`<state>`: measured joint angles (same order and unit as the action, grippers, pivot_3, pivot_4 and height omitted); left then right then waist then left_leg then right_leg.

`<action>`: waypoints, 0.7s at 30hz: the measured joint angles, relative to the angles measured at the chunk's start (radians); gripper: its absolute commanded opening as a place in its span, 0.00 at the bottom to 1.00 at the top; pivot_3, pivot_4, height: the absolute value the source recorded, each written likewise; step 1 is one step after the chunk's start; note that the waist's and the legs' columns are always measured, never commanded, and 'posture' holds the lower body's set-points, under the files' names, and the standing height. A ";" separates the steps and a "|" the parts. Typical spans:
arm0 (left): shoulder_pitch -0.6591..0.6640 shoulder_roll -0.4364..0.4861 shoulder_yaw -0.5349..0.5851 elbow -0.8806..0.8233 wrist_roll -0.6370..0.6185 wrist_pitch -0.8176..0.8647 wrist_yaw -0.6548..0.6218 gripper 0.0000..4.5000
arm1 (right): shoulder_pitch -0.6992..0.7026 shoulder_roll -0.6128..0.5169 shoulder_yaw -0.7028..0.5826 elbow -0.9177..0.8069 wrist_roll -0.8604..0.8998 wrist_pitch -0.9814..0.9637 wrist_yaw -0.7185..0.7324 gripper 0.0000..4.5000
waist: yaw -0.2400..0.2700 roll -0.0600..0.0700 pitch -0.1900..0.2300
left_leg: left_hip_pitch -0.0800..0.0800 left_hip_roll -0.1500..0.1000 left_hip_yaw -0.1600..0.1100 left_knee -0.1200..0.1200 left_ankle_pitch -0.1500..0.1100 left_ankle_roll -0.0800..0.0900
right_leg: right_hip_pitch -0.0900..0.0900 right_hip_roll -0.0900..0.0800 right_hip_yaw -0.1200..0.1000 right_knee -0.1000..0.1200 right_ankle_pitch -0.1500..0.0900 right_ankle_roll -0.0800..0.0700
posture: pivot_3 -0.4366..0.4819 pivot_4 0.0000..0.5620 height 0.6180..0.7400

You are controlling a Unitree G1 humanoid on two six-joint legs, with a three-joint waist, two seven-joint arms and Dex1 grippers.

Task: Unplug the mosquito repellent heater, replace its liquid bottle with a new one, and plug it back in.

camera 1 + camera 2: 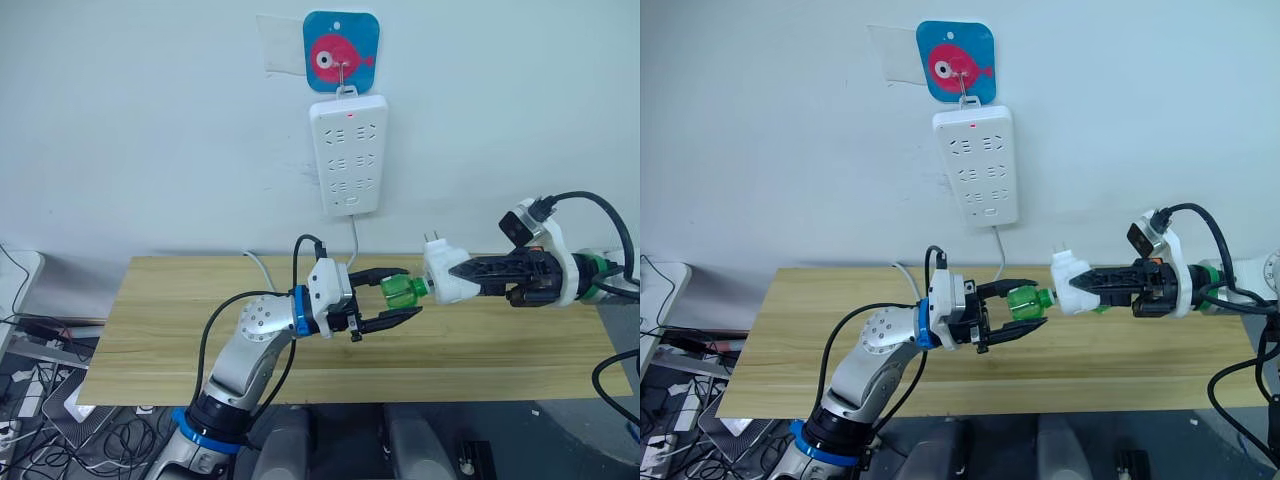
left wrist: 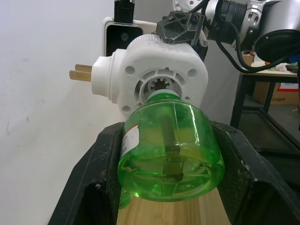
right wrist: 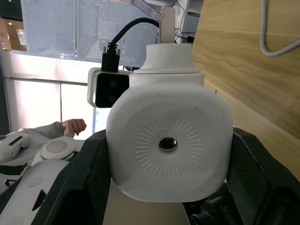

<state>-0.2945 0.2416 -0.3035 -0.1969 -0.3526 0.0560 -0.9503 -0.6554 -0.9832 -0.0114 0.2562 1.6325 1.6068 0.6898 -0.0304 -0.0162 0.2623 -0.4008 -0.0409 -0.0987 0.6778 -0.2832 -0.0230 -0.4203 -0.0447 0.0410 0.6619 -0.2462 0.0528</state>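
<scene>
The mosquito repellent heater [image 1: 443, 272], a small white rounded unit with two plug prongs pointing up, hangs above the table with my right gripper [image 1: 460, 279] shut on it. A green liquid bottle [image 1: 403, 292] sticks out of its left side, neck in the heater's socket [image 2: 157, 89]. My left gripper [image 1: 408, 293] is closed around the bottle, one black finger [image 2: 101, 173] on each side. In the right wrist view the heater's domed face [image 3: 168, 143] sits between my fingers.
A tall white power strip [image 1: 348, 155] hangs on the wall under a blue fish hook [image 1: 340, 50], its cord [image 1: 354, 238] dropping behind the wooden table [image 1: 170, 330]. Cables and boxes [image 1: 30, 375] lie on the floor at left. A person's hand [image 3: 75, 125] shows in the background.
</scene>
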 measured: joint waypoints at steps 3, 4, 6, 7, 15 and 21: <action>-0.003 -0.002 -0.002 0.002 0.002 0.000 0.000 0.50 | 0.001 0.000 0.000 -0.007 0.000 0.000 -0.003 0.66 | 0.000 0.000 0.000 | 0.000 0.000 0.000 0.000 0.000 0.000 | 0.000 0.000 0.000 0.000 0.000 0.000 | 0.44 0.46 1.00; -0.006 -0.002 -0.003 0.002 0.003 -0.001 0.000 0.50 | 0.002 0.000 0.000 -0.014 0.000 0.000 -0.006 0.66 | 0.000 0.000 0.000 | 0.000 0.000 0.000 0.000 0.000 0.000 | 0.000 0.000 0.000 0.000 0.000 0.000 | 0.44 0.46 1.00; -0.010 -0.003 -0.004 0.002 0.004 -0.001 0.000 0.50 | 0.002 0.001 0.000 -0.019 0.001 0.000 -0.011 0.66 | 0.000 0.000 0.000 | 0.000 0.000 0.000 0.000 0.000 0.000 | 0.000 0.000 0.000 0.000 0.000 0.000 | 0.44 0.45 1.00; -0.012 -0.003 -0.005 0.003 0.004 -0.001 0.000 0.50 | 0.002 0.004 -0.001 -0.022 0.001 0.000 -0.018 0.66 | 0.000 0.000 0.000 | 0.000 0.000 0.000 0.000 0.000 0.000 | 0.000 0.000 0.000 0.000 0.000 0.000 | 0.44 0.45 1.00; -0.015 -0.001 -0.007 0.005 0.006 -0.001 -0.003 0.50 | 0.004 0.019 -0.002 -0.053 0.067 -0.016 -0.119 0.66 | 0.000 0.000 0.000 | 0.000 0.000 0.000 0.000 0.000 0.000 | 0.000 0.000 0.000 0.000 0.000 0.000 | 0.43 0.45 1.00; -0.015 0.005 0.001 0.012 0.009 -0.007 -0.008 0.50 | 0.046 -0.028 0.040 -0.125 0.230 -0.124 -0.274 0.66 | 0.000 0.000 0.000 | 0.000 0.000 0.000 0.000 0.000 0.000 | 0.000 0.000 0.000 0.000 0.000 0.000 | 0.43 0.46 1.00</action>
<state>-0.3100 0.2471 -0.3021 -0.1850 -0.3433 0.0485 -0.9579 -0.6090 -1.0111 0.0289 0.1317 1.8626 1.4832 0.4161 -0.0308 -0.0163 0.2623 -0.4013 -0.0409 -0.0988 0.6778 -0.2832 -0.0230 -0.4204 -0.0447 0.0408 0.6615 -0.2462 0.0528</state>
